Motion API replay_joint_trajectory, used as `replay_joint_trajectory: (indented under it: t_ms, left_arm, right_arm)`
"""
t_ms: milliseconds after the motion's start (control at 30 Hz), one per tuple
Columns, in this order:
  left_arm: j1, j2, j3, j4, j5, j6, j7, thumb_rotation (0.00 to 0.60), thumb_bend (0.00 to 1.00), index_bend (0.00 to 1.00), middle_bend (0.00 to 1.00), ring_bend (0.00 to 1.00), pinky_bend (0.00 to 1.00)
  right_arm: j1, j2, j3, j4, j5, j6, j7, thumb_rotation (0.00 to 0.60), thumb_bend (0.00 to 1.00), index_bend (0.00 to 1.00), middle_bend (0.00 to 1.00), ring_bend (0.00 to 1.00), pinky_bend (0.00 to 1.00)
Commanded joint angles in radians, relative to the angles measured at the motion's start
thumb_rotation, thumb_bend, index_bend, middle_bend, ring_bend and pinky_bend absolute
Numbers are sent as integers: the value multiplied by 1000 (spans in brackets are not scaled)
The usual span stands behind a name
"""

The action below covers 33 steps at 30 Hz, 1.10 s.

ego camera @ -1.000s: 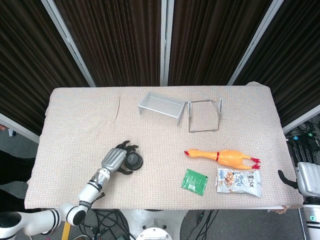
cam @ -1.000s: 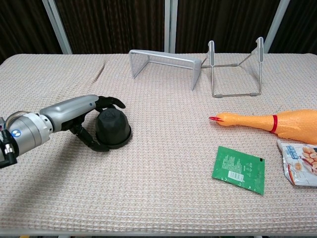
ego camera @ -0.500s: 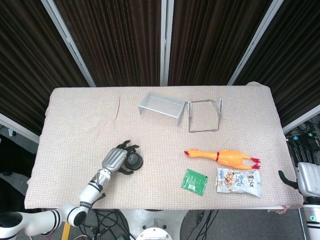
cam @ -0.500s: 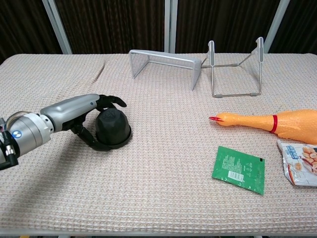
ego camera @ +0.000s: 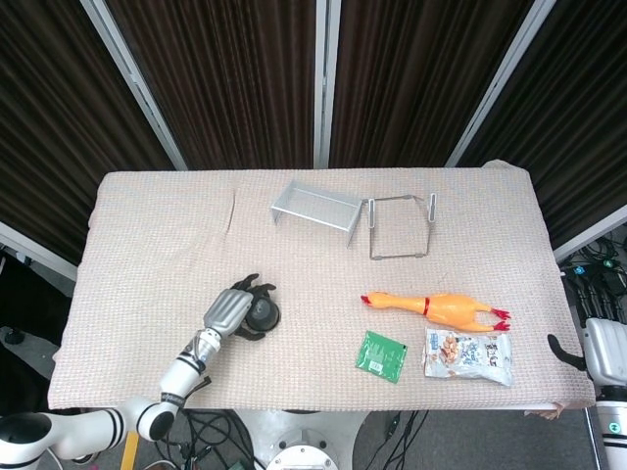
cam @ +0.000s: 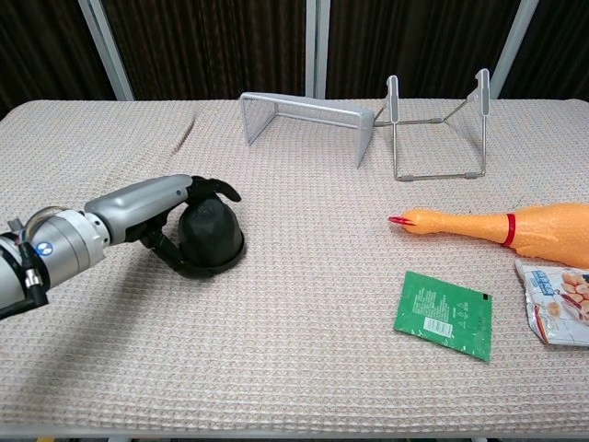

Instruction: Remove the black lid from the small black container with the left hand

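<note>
The small black container (cam: pixel 227 255) stands on the cloth-covered table left of centre, its domed black lid (cam: pixel 213 227) still seated on it. My left hand (cam: pixel 175 214) reaches in from the left and grips the lid, with fingers (cam: pixel 219 189) curled over the top and the thumb low on the near side. From the head view the left hand (ego camera: pixel 229 310) covers the left side of the container (ego camera: pixel 265 314). Only a white and black part of my right hand (ego camera: pixel 588 351) shows at the right edge, off the table; its fingers are unclear.
A silver wire shelf (cam: pixel 308 115) and a metal stand (cam: pixel 437 129) sit at the back. On the right lie a rubber chicken (cam: pixel 502 226), a green sachet (cam: pixel 444 313) and a snack packet (cam: pixel 557 311). The beige cloth (cam: pixel 294 378) covers the table.
My left hand has slid further onto the container; the fingers now wrap over the lid's top and the thumb has drawn in under it. The container stays in place.
</note>
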Motion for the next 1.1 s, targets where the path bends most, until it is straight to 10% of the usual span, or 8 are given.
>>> replay_joint_trajectory:
  t_ms: [33, 867, 1100]
  left_arm:
    - [0, -2, 0, 2, -3, 3, 7, 600, 155, 196, 304, 63, 184]
    - [12, 159, -47, -145, -13, 90, 102, 600, 251, 384, 451, 230, 328]
    - [-10, 322, -165, -288, -23, 172, 182, 600, 258, 432, 462, 238, 337]
  right_arm:
    - [0, 0, 0, 1, 0, -1, 0, 600, 198, 0, 0, 0, 0]
    - [-1, -7, -2, 8, -4, -5, 4, 600, 199, 0, 0, 0, 0]
    - [-1, -5, -2, 2, -19, 9, 7, 600, 199, 0, 0, 0, 0]
